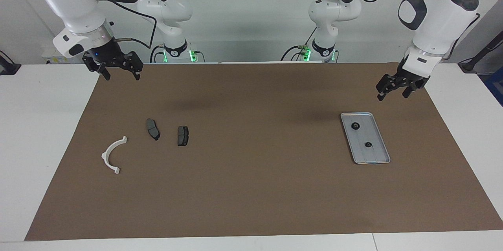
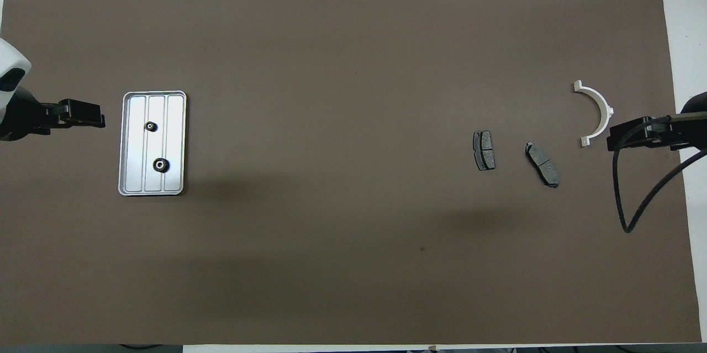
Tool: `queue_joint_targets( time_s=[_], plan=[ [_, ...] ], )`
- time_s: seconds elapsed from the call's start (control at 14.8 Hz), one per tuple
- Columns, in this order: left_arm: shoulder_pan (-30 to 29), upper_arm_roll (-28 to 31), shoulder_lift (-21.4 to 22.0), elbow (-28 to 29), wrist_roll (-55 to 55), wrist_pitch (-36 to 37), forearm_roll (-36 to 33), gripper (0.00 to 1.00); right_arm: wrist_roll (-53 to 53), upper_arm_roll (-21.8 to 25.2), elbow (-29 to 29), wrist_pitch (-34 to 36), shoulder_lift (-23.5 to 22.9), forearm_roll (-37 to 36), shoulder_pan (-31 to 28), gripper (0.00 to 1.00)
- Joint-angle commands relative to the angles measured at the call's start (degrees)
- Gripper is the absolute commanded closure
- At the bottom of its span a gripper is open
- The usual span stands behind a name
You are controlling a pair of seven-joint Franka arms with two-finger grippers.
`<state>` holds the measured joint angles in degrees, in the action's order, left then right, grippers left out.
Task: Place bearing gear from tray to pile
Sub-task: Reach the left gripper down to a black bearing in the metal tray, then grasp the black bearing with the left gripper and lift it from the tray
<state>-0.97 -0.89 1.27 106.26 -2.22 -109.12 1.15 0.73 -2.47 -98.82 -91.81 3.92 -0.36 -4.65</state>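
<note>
Two small black toothed bearing gears lie in the flat silver-grey ribbed metal tray (image 1: 365, 138), which sits on the brown mat of the bench (image 1: 251, 204) toward the left arm's end. One gear (image 1: 355, 126) is nearer to the robots and the other gear (image 1: 368, 144) is farther. The pile is well apart, toward the right arm's end: a white half-ring plastic bracket (image 1: 113, 155) and two dark grey brake pads (image 1: 153, 129), (image 1: 182, 136).

The risk, as it seems, is in the pick. The gears are low and small, so the fingers may strike the raised rim or a rib, push the light tray along the mat, or close on the teeth off-centre so that the gear slips out during the long carry to the pile.

The left gripper (image 1: 393, 88) hangs in the air over the mat beside the tray, on its outer left side. Its fingers appear parted and they hold nothing, though the gap is hard to judge from this distance. The right gripper (image 1: 119, 70) waits over the mat's edge near its base, fingers spread wide, empty, touching nothing.
</note>
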Motion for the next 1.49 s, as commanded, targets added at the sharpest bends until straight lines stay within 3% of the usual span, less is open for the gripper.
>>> queue_joint_targets(
  time_s=[0.0, 0.07, 0.2, 0.4, 0.61, 1.42],
  plan=[
    [0.6, 0.2, -1.1, 3.2, -1.1, -5.2, -0.9, 0.02, 1.6, -0.3, -1.2, -1.2, 1.0, 0.7, -0.9, 0.00],
    [0.6, 0.1, -2.5, 4.0, -1.0, -7.2, -0.8, 0.08, 1.5, -0.3, -1.2, -1.2, 1.0, 0.7, -0.9, 0.00],
    [0.7, 0.1, -5.3, 6.1, -1.1, -12.6, -0.8, 0.10, 1.6, -0.3, -1.2, -1.2, 1.0, 0.6, -0.9, 0.00],
    [1.3, 0.1, -6.2, 10.5, -1.2, -17.0, -0.8, 0.18, 1.6, -0.3, -1.2, -1.5, 0.9, 0.3, -0.6, 0.00],
    [1.4, 0.0, -8.6, 11.1, -3.4, -17.2, -0.8, 0.19, 1.7, -0.3, -1.2, -1.8, 0.9, 0.3, -0.6, 0.00],
    [1.4, 0.0, -10.5, 17.2, -5.7, -18.1, -0.8, 0.21, 2.3, -0.4, -2.7, -2.9, 1.4, 0.4, -1.0, 0.00]
  ],
)
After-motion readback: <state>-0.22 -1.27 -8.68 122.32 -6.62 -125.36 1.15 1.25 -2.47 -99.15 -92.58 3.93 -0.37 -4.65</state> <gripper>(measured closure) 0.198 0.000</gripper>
